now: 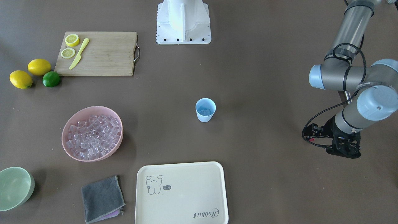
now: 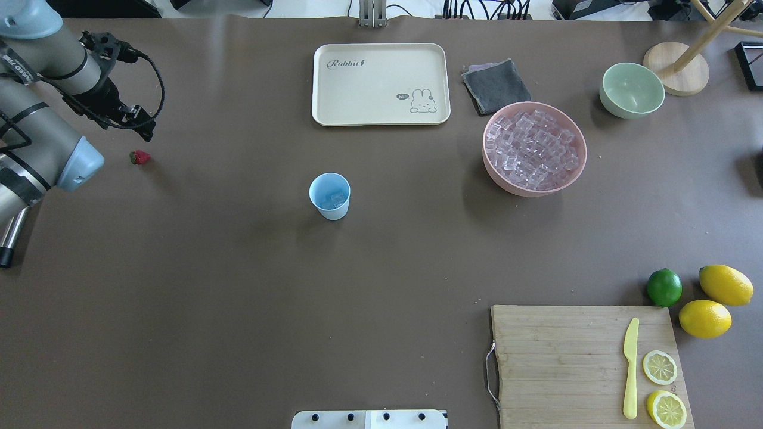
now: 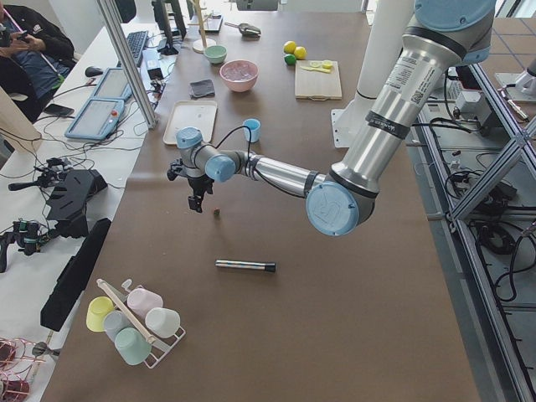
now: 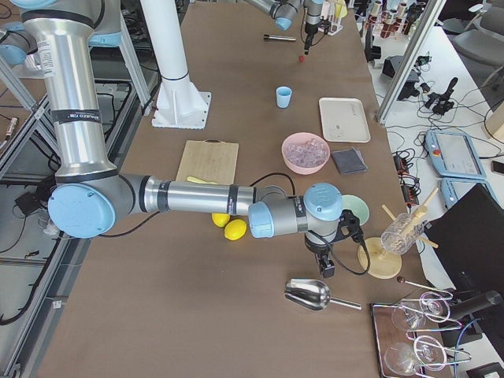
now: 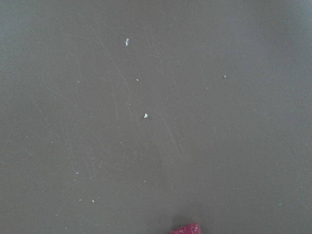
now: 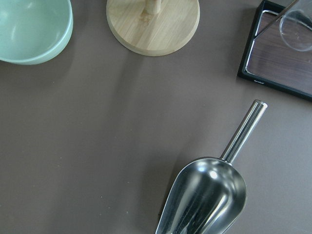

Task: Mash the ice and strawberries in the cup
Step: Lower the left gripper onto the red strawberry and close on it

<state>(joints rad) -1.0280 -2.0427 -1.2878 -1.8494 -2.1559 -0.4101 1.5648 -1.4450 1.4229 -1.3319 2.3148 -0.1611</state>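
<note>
The left jaws hang over the counter [image 2: 238, 298], but I cannot tell their gap. The strawberry [image 2: 139, 157] lies just beside them. Well to their right stands the cup [image 2: 329, 195], ice [image 2: 334, 199] inside. The right jaws hover near a scoop [image 6: 204, 195], their opening equally unclear.

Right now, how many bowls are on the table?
2. The pink bowl, filled with ice, sits to the robot's right of the cup. The pale green bowl, apparently empty, lies farther right, beside the wooden stand base. None seems hidden.

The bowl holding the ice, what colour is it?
The bowl is pink, clearest in the overhead view.
</note>
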